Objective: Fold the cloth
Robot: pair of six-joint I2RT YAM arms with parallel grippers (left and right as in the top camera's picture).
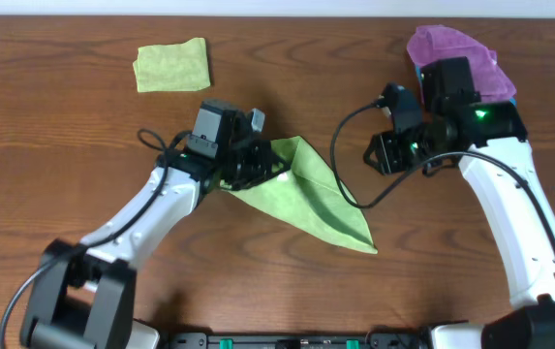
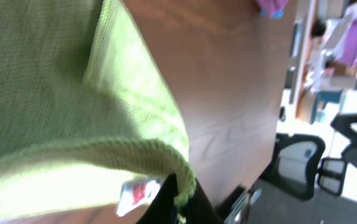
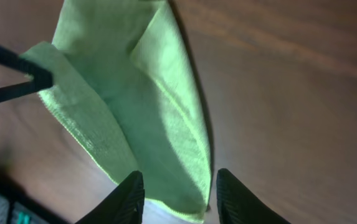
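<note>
We've got the left gripper (image 1: 261,163) clamped on a raised corner of the green cloth (image 1: 321,204), while our right gripper (image 3: 179,175) hangs spread open near its opposite edge.

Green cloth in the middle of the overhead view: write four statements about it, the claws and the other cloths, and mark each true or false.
1. The left claw grips an edge of the large light-green cloth. True.
2. The right claw is shut on that same cloth. False: its fingers stand apart above the cloth and hold nothing.
3. The small folded yellow-green cloth lies apart from the large one, with no claw on it. True.
4. The purple cloth lies on top of the large light-green cloth. False: it lies apart, well off to its right.
</note>
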